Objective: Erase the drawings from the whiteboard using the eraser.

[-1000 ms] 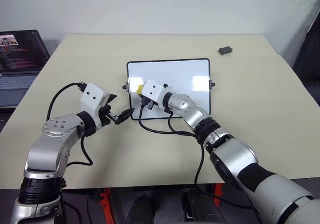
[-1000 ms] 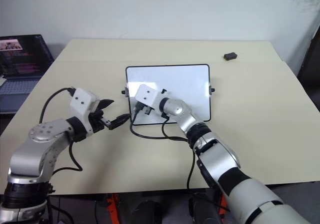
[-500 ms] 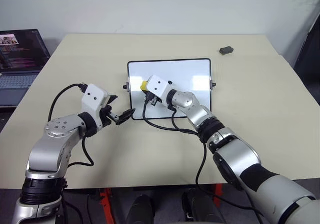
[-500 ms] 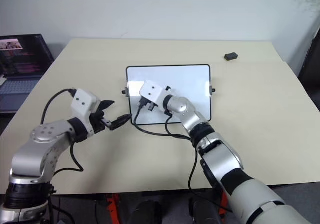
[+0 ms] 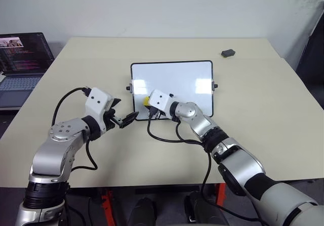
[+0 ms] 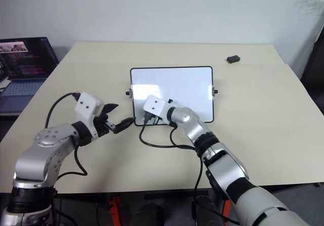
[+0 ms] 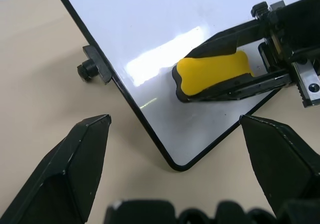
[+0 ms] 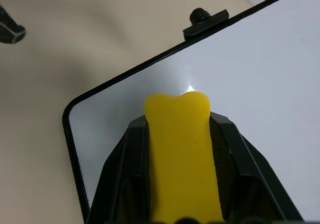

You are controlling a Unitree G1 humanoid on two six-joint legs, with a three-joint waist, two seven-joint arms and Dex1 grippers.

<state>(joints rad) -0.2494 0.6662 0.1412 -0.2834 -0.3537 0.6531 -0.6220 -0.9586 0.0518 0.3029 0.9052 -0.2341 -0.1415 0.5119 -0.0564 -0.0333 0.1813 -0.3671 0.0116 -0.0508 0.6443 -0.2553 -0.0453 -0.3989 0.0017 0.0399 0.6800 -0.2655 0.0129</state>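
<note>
Eraser on board, near-left corner.
Right fingers [image 7: 235, 66] clamp small yellow sponge eraser [image 7: 212, 73] on glossy white black-framed whiteboard [image 5: 187, 79]; left fingers [image 5: 127, 119] spread apart beside that corner over beige surface [image 5: 263, 104].

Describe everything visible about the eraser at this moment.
The eraser is a small oblong block with a bright yellow, slightly waisted top that looks like sponge or foam, over a dark base. The right gripper is shut on it, one black finger along each long side. It lies flat on the whiteboard, near the board's near-left corner, by the black frame edge. No drawings show on the white surface around it. The left gripper is open just off that corner, not touching the eraser.
</note>
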